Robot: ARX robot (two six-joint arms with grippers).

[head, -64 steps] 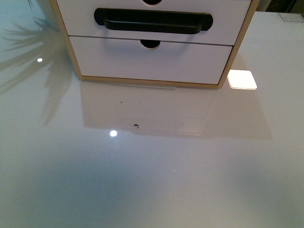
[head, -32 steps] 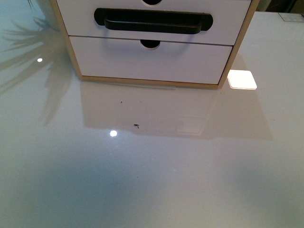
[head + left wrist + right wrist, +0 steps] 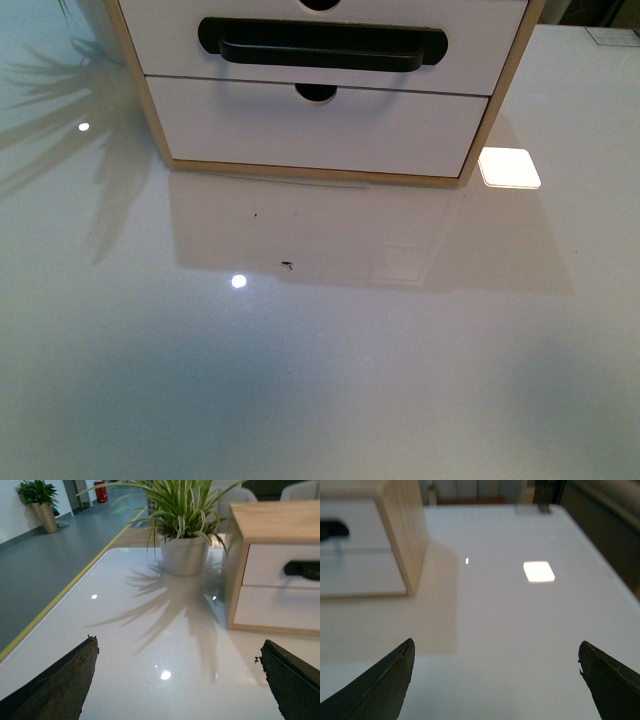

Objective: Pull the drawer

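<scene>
The drawer [image 3: 480, 50] with its white front and wide black bar handle [image 3: 322, 45] sits shut in a small wooden cabinet [image 3: 135, 80] at the top of the front view; its notch is cut off by the frame's edge. Part of the handle shows in the left wrist view [image 3: 302, 569] and in the right wrist view [image 3: 332, 529]. Neither arm appears in the front view. My left gripper [image 3: 177, 650] is open over bare table, well short of the cabinet. My right gripper [image 3: 495, 652] is open too, off the cabinet's other side.
Below the drawer is a plain white drawer front [image 3: 400, 130] with only a notch. A potted plant [image 3: 185, 550] stands on the white glossy table [image 3: 320, 350] beside the cabinet, on the left arm's side. The table edge [image 3: 55, 600] runs along a yellow floor line.
</scene>
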